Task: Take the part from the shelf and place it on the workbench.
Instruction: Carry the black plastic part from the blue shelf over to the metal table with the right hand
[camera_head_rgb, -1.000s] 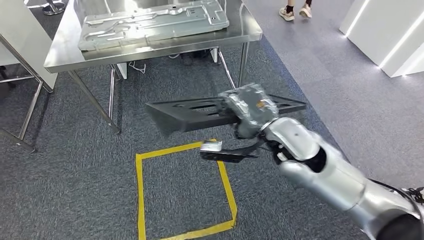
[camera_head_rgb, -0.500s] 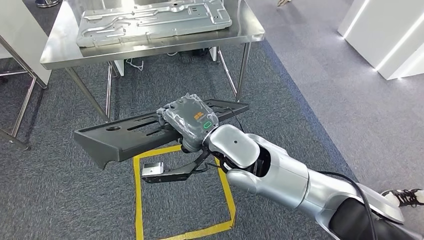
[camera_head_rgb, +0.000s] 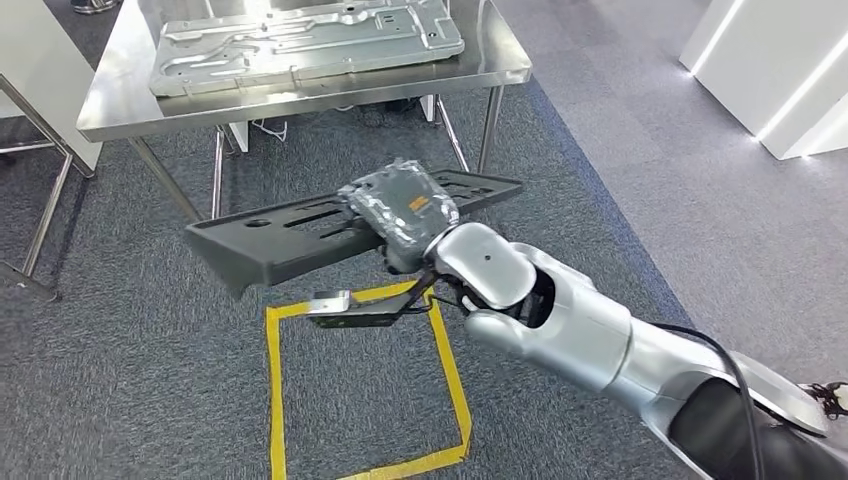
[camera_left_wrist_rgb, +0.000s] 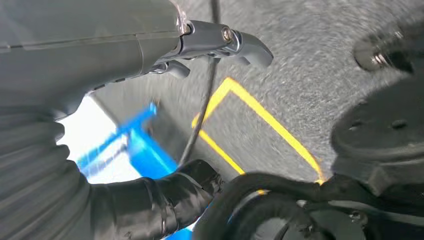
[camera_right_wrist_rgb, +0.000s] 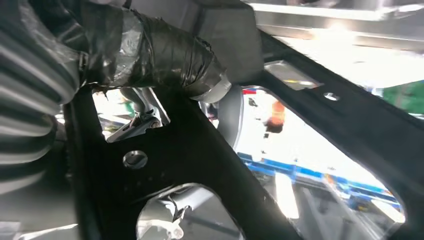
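While clamped around its middle by the right robot hand (camera_head_rgb: 403, 212), long black part (camera_head_rgb: 300, 232) held level above the yellow floor square (camera_head_rgb: 365, 385), short of the bench (camera_head_rgb: 300, 85); left robot hand (camera_left_wrist_rgb: 220, 42) open and empty.

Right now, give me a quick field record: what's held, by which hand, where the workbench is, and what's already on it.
held part: long black slotted part, carried level above the carpet
holding hand: right hand, gripping it near the middle
left hand: holds nothing
workbench: steel table ahead, beyond the part
on workbench: grey stamped metal panel
floor: yellow tape square below the part
placed: not yet
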